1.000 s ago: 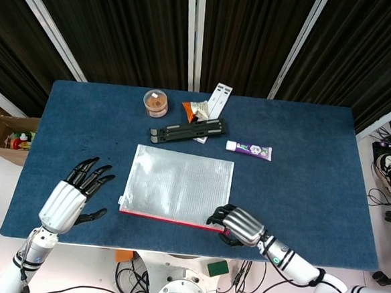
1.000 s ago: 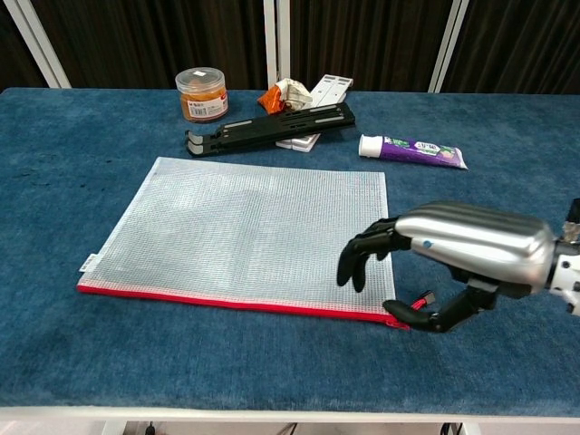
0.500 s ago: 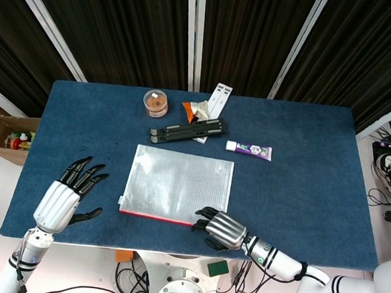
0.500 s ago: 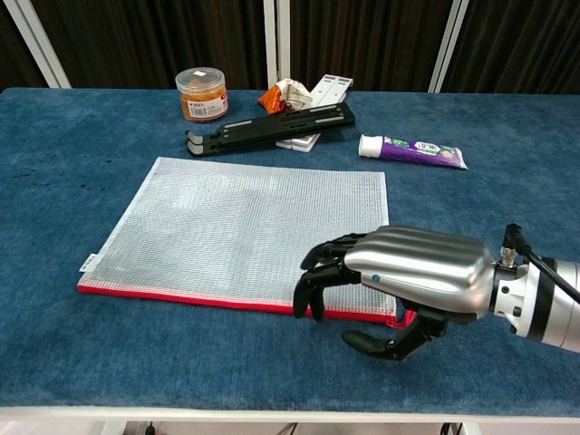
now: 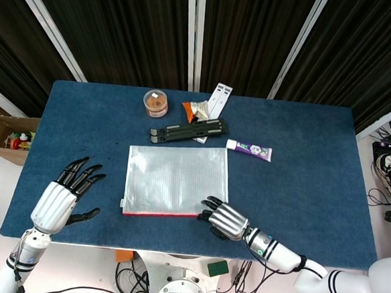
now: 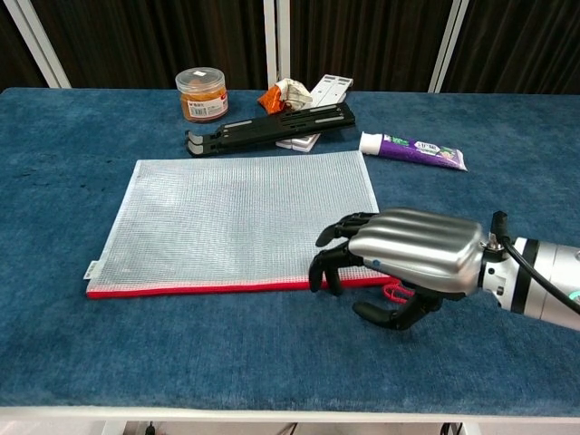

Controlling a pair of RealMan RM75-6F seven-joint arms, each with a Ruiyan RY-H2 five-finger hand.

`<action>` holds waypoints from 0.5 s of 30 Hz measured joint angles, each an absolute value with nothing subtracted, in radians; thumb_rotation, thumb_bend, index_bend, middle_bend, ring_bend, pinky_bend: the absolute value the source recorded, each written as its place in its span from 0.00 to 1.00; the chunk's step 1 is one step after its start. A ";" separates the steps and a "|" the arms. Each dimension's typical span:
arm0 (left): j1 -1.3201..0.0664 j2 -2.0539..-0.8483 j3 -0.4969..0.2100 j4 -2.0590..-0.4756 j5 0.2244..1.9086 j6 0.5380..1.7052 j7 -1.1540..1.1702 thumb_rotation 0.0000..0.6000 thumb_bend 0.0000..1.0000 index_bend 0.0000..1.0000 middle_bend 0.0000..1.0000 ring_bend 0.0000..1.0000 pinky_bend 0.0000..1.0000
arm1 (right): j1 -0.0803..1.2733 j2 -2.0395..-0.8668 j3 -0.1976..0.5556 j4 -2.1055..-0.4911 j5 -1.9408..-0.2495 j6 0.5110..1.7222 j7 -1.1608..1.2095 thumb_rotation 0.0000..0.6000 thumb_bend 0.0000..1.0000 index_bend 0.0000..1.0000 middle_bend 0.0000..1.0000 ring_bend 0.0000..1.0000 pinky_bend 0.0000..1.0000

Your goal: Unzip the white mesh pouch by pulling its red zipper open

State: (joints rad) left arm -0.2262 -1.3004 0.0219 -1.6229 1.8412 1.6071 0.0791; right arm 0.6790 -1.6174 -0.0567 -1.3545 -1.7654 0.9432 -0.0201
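Shifted since a second ago: white mesh pouch [image 6: 234, 219] dragged leftward and squared up on the desk [image 6: 507, 118], zipper not visibly opened. Right hand [image 6: 408, 261] rests open-fingered on the red zipper [image 6: 195, 287] edge at the near right corner. Left hand [image 5: 61, 199] released, idle, well apart. Pouch: light, limp, slides freely; needs pinning at the far end.

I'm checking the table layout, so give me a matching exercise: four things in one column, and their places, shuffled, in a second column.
Things:
1. pouch
2. jar
3. toothpaste
4. right hand

Places:
A. right of the black stand
B. at the pouch's near right corner
C. far side, left of the stand
D. flat in the middle of the table

Pairs: 1-D, 2-C, 3-A, 4-B
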 measured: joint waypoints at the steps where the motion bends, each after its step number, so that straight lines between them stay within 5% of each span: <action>1: -0.228 -1.300 0.022 -1.622 1.842 1.603 0.079 1.00 0.01 0.23 0.16 0.03 0.13 | 0.679 -1.623 -0.050 -1.339 -1.755 0.944 -0.027 1.00 0.49 0.33 0.40 0.11 0.14; 15: -0.275 -1.298 0.011 -1.618 1.839 1.532 0.066 1.00 0.01 0.23 0.16 0.03 0.13 | 0.589 -1.525 -0.086 -1.369 -1.750 1.187 0.199 1.00 0.49 0.32 0.42 0.11 0.14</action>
State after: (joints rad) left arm -0.2754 -1.2980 0.0108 -1.6185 1.8391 1.5321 0.0659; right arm 0.5889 -1.5253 -0.0864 -1.3685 -1.7499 1.1866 0.1988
